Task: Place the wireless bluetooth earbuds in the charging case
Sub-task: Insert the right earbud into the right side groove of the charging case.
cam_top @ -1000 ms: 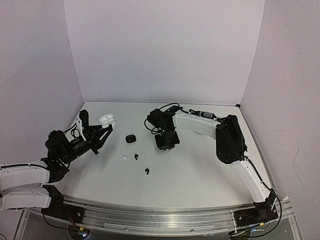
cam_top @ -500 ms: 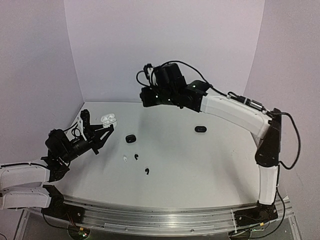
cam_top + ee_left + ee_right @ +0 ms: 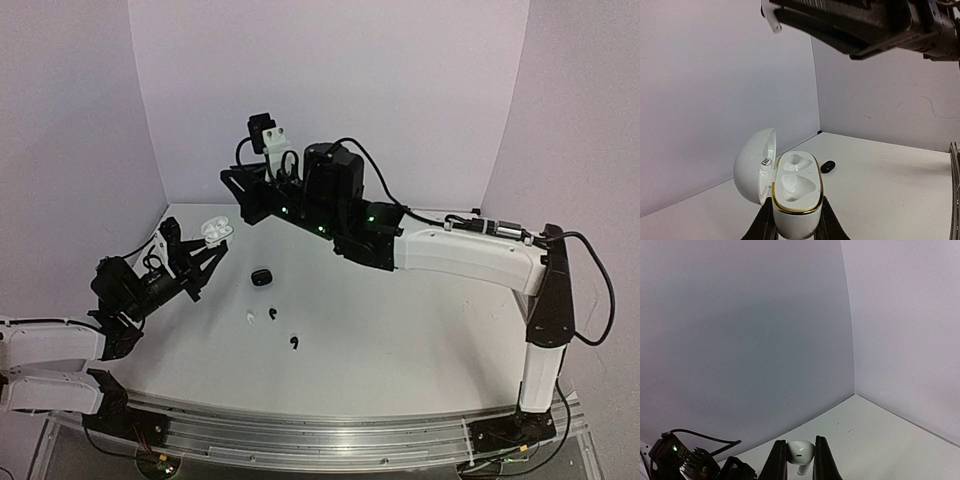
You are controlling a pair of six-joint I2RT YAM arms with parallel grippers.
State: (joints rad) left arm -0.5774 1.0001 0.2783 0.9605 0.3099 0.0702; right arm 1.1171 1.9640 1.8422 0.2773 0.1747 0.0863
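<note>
Overhead, the left gripper point(image 3: 203, 243) pinches the open white charging case point(image 3: 213, 230), and the right gripper point(image 3: 240, 195) hangs just above and behind the case. From the left wrist, a white earbud point(image 3: 771, 21) shows high over the case's two empty wells, apart from them. From the right wrist, the jaws clamp that bud, stem poking out. The insertion likely runs downward, toward the case mouth.

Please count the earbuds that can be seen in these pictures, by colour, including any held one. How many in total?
White earbuds: 2, one on the table, one held by the right gripper.
Black earbuds: 2, one beside the white one, one nearer the bases.
Total: 4
</note>
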